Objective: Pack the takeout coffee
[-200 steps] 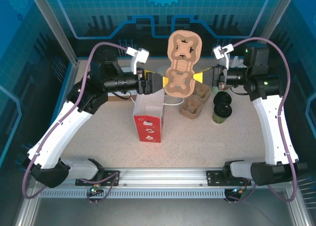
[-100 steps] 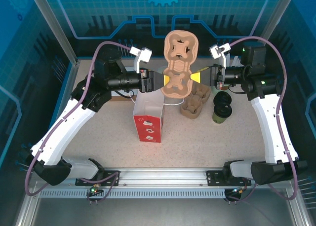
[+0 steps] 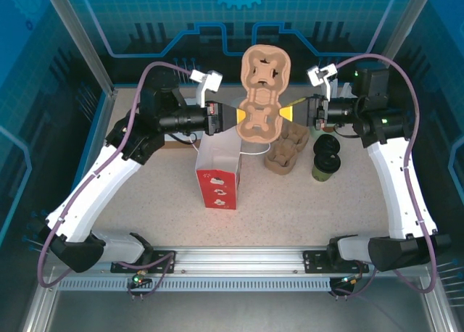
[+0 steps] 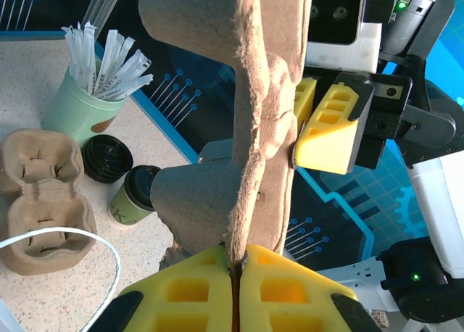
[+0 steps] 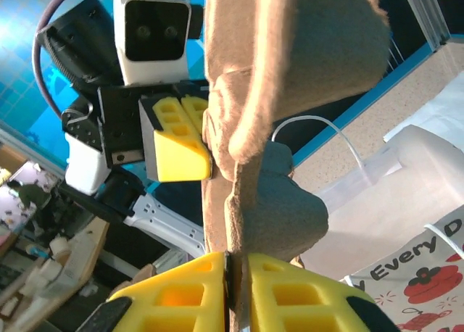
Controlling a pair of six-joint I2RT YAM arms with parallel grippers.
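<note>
Holding the tray (image 3: 262, 93) up in the air takes both grippers. The left gripper (image 3: 230, 119) pinches one side edge, its yellow pads (image 4: 192, 292) pressed together on the card. The right gripper (image 3: 287, 113) pinches the other side edge the same way. The tray stands tall on its end. I think it is held like this so that both sides keep it steady while it goes down toward the bag (image 3: 217, 174). The bag stands upright on the table (image 3: 290, 201), just in front of the tray and below it. I cannot tell if the bag's mouth is wide enough.

The cup (image 3: 323, 169) is in no gripper. It stands on the table at the right, under the right arm and well apart from the bag. It looks to have a dark top. A black lid (image 4: 106, 158) lies just beside it. A spare tray lies between the cup and the bag, so the cup would have to go over it or round it. A pale green pot (image 4: 80, 104) of white sticks stands further back, near the spare tray. The bag's white handle (image 4: 72, 234) loops out by the spare tray and could catch on something.
</note>
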